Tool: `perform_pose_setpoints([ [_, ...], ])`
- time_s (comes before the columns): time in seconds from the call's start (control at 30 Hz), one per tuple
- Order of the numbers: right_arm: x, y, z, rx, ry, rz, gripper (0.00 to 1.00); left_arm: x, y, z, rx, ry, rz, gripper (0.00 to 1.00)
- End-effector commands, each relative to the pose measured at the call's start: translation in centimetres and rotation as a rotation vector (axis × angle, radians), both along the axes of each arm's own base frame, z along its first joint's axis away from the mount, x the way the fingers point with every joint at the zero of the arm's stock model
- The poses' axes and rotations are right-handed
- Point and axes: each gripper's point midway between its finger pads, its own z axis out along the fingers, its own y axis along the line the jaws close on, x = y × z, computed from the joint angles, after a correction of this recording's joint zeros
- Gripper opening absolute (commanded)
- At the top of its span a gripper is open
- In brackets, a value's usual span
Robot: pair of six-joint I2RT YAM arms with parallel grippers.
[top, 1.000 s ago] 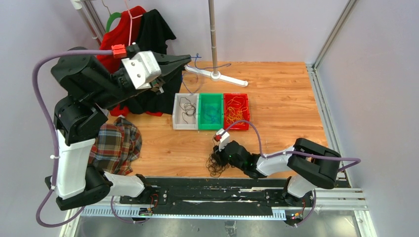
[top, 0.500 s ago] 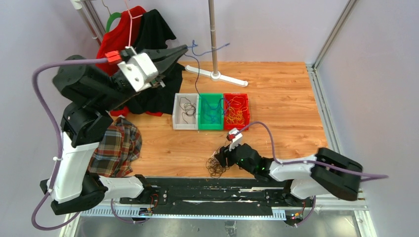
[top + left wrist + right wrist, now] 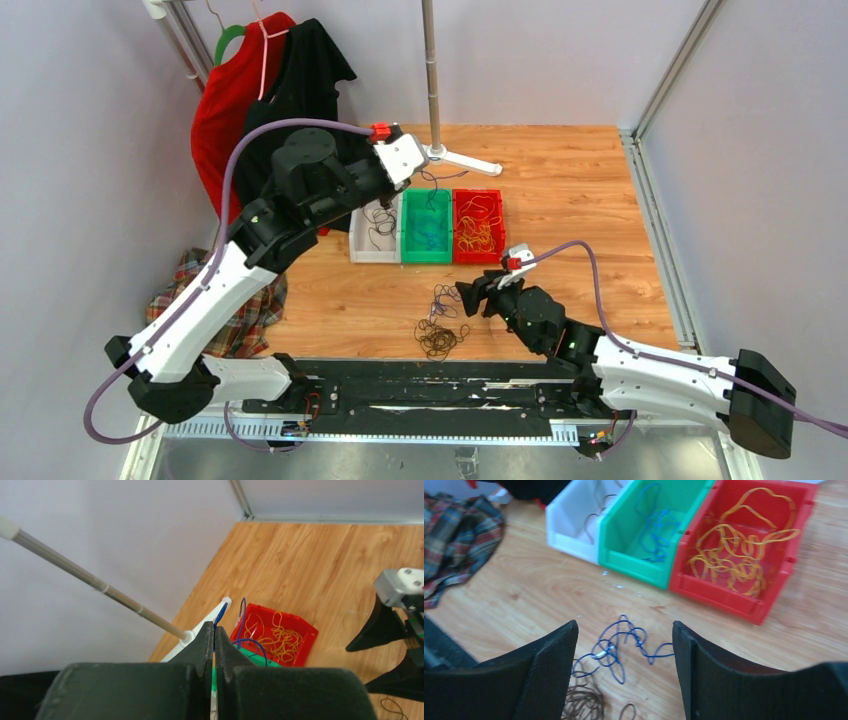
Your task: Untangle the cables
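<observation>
Between bins (image 3: pixel 427 257) and near table edge (image 3: pixel 340 350), loose cables (image 3: pixel 438 340)

Touching the middle bin (image 3: pixel 426 257) we find a left bin (image 3: pixel 374 257) and a right bin (image 3: pixel 478 257), cables (image 3: pixel 654 530) in all three. Loose cables (image 3: pixel 438 340) lie before it, a stand base (image 3: pixel 470 162) behind, crumpled cloth (image 3: pixel 265 305) front-left.

- White bin (image 3: pixel 574 542), green bin (image 3: pixel 634 565), red bin (image 3: pixel 719 592).
- Black cables (image 3: pixel 440 338); blue cables (image 3: pixel 616 640); yellow-orange cables (image 3: pixel 729 555).
- Cloth (image 3: pixel 235 315): plaid of red, dark and pale checks.
- Red shirt (image 3: pixel 222 110), black shirt (image 3: pixel 310 70), green hanger (image 3: pixel 228 38).
- Table (image 3: pixel 580 200): orange-brown wood grain.
- Hoses (image 3: pixel 300 122): purple.
- Arms (image 3: pixel 200 310): black and white.
- Pole (image 3: pixel 432 70): grey, white foot.
- Walls (image 3: pixel 100 200): pale lilac-grey.
</observation>
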Motion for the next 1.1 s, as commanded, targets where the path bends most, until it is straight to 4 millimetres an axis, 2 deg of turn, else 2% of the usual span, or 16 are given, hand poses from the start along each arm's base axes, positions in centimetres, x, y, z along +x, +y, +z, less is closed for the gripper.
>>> perform_pose_setpoints([
  [0.0, 2.3, -4.0, 0.6, -0.077, -0.036, -0.22, 0.68, 2.7, -0.3, -1.4, 0.013, -0.011, 0.098, 0.0],
  [0.23, 3.1, -6.2, 0.7, -0.065, -0.042, -0.305, 0.65, 6.9, -1.2, -7.7, 0.162, 0.028, 0.183, 0.0],
  [0.37, 3.2, -7.2, 0.5, -0.065, -0.038, -0.33, 0.65, 9.2, -1.2, -10.3, 0.21, 0.086, 0.236, 0.0],
  [0.53, 3.4, -8.0, 0.0, -0.052, -0.026, -0.356, 0.64, 11.0, -1.3, -13.4, 0.272, 0.093, 0.275, 0.0],
  [0.8, 3.7, -8.5, -0.2, -0.055, -0.019, -0.364, 0.63, 11.9, -1.2, -21.3, 0.445, 0.185, 0.283, 0.0],
  [1.07, 3.8, -9.1, -0.7, -0.068, 0.0, -0.378, 0.61, 12.8, -1.7, -27.4, 0.586, 0.318, 0.286, 0.0],
])
